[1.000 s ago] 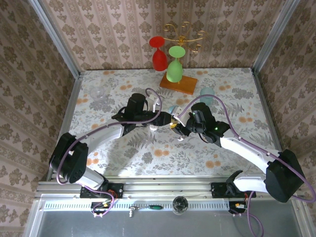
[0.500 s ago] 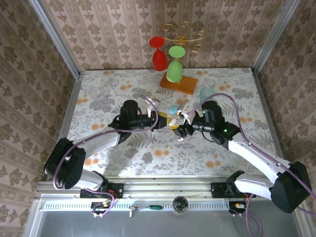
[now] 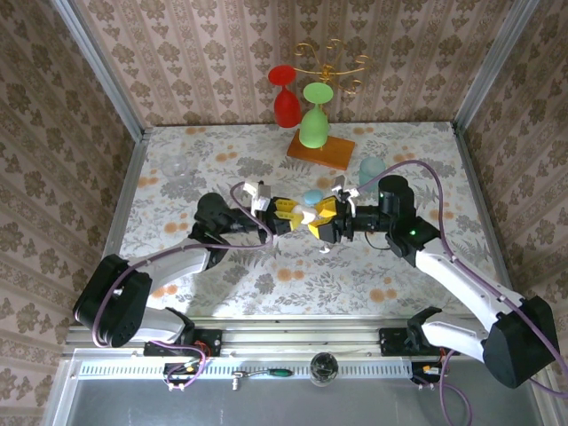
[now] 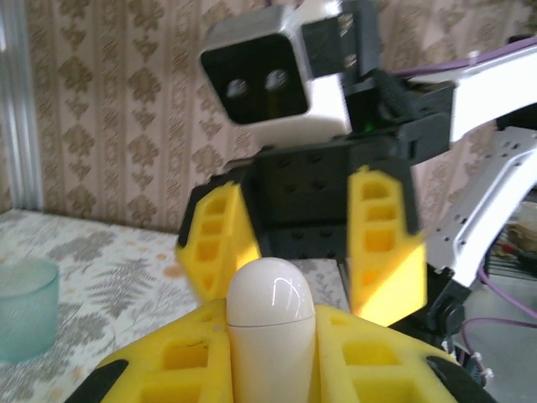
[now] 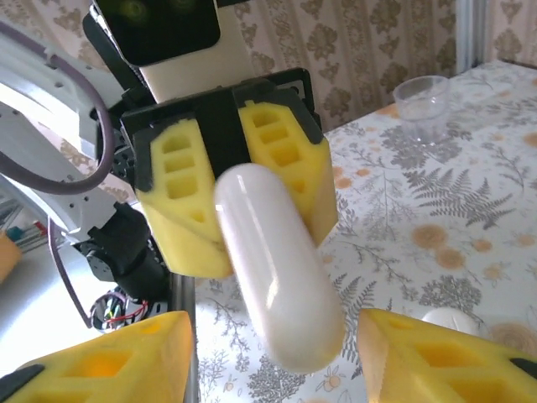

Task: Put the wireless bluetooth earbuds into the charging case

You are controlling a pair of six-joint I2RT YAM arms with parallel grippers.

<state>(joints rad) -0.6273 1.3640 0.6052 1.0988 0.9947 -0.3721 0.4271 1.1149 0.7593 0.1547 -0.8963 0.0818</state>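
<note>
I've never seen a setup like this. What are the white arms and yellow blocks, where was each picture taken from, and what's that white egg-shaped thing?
These are two robot arms bolted to the near edge of a table. The wide picture looks down from above. The other two come from small cameras on each wrist. The yellow blocks are each arm's two fingers. The left gripper is clamped on a smooth white case, held above the table, facing the right gripper, whose fingers stand open. On the flowered surface are a light blue case, a clear cup, a greenish cup and a stand of coloured wine glasses.
</note>
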